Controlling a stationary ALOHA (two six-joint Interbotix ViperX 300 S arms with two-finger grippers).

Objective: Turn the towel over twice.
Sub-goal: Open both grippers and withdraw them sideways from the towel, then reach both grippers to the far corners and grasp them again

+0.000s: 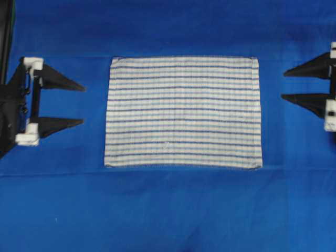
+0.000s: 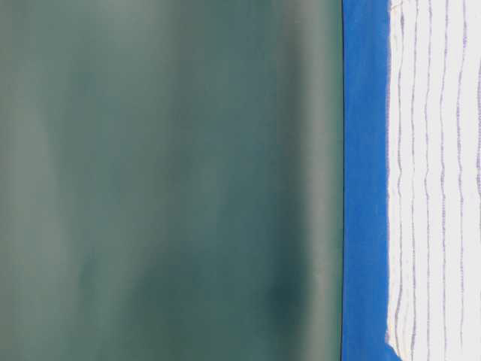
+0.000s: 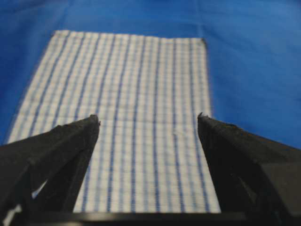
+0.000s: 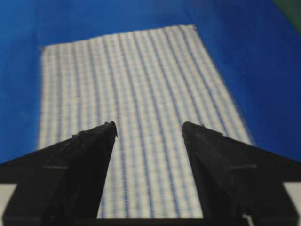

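The towel (image 1: 182,112) lies spread flat in the middle of the blue table cover, white with thin blue stripes; it also appears as a striped sheet (image 2: 436,180) in the table-level view. My left gripper (image 1: 84,105) hovers just off the towel's left edge, jaws wide open and empty. At the towel's right side my right gripper (image 1: 283,85) stands open too, clear of the cloth. In the left wrist view the towel (image 3: 136,117) stretches away between the open gripper (image 3: 148,118). The right wrist view has the towel (image 4: 136,103) beyond the open right gripper (image 4: 149,126).
The blue table cover (image 1: 168,210) runs around the towel on all sides, with a faint fold line along the towel's near edge. A dark post (image 1: 6,37) stands at the far left behind the left arm.
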